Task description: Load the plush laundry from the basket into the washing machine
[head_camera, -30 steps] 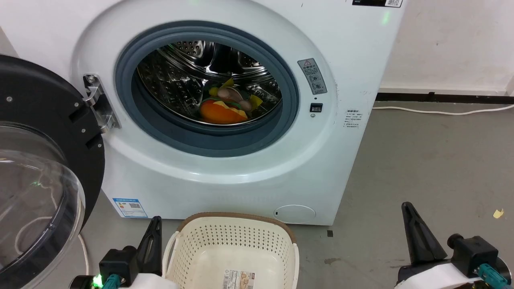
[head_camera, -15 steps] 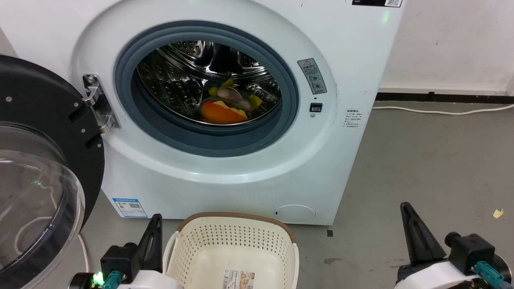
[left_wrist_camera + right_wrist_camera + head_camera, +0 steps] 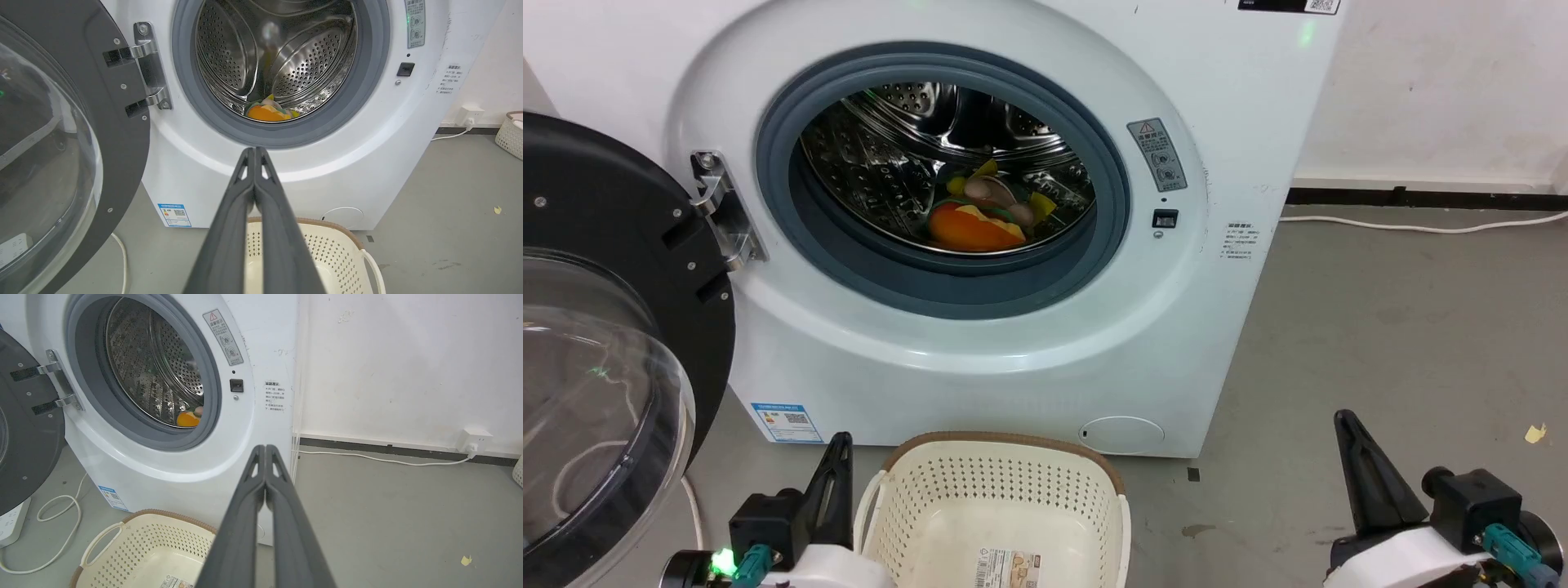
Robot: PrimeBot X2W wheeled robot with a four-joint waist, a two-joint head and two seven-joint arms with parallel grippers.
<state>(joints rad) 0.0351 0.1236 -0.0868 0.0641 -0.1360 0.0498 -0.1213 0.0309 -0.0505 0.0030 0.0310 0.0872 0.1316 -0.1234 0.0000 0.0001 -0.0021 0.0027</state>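
The plush laundry (image 3: 976,220) lies low in the steel drum (image 3: 882,163) of the washing machine (image 3: 1013,351), just behind the grey door ring. The basket (image 3: 1005,445) on the floor shows only its bare bottom and label. The left end effector (image 3: 838,445) and right end effector (image 3: 1342,420) are pressed closed, gripping nothing. Loading looks done; at most the open door (image 3: 613,245) remains.

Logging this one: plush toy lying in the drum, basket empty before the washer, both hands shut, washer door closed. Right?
Not quite: the door of the washing machine stands wide open, swung left on its hinge, as the head view shows. The rest holds: plush toy in the drum, basket empty of laundry, left hand and right hand shut.
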